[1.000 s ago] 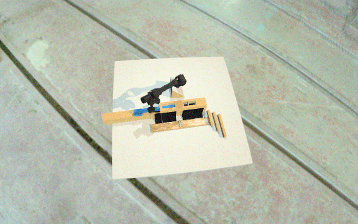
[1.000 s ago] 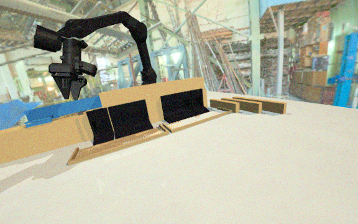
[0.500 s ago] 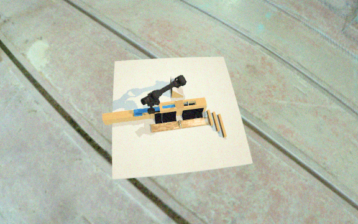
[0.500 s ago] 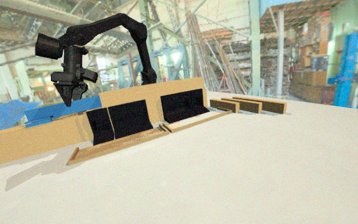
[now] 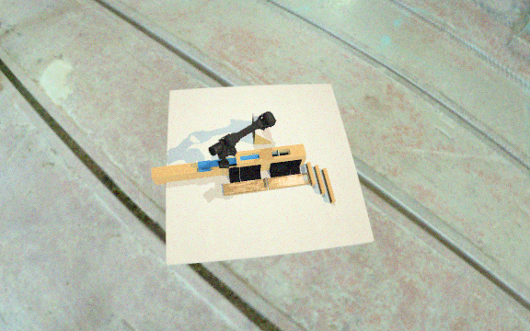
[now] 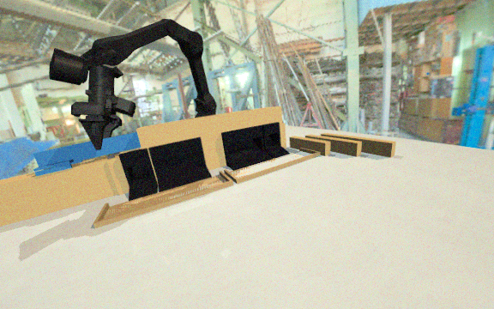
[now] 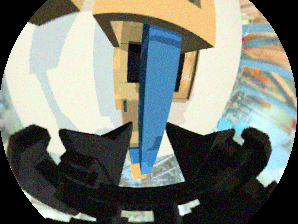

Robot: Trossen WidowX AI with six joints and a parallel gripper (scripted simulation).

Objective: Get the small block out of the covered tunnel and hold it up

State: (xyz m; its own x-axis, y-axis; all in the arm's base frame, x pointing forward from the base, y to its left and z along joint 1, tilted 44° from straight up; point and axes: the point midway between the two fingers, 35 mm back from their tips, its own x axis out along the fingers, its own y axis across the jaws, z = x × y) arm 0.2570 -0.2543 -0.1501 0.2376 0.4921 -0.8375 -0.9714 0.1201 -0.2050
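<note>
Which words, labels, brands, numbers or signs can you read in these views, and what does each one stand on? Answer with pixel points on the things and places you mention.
None can be read.
Tunnel housing (image 5: 265, 161) (image 6: 213, 124), blue handle piece (image 5: 207, 165) (image 7: 159, 90) and the loose wooden pieces beside the housing: no lettering seen.
Black arm and gripper (image 5: 224, 163) (image 6: 98, 143) (image 7: 149, 124): no brand or number seen.
Background shelves and blue frame in the exterior view: too blurred to tell.

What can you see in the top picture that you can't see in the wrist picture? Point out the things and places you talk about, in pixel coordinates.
Only the top view shows three short wooden strips (image 5: 328, 186) lying side by side, and the arm's elbow and base end.

Only the wrist view shows the gap between the gripper's (image 5: 224, 163) (image 7: 149, 127) two fingers, with the blue bar (image 5: 207, 165) (image 7: 159, 85) between them.

Both show the blue bar, the gripper and the tan tunnel (image 5: 266, 158) (image 7: 155, 9).
</note>
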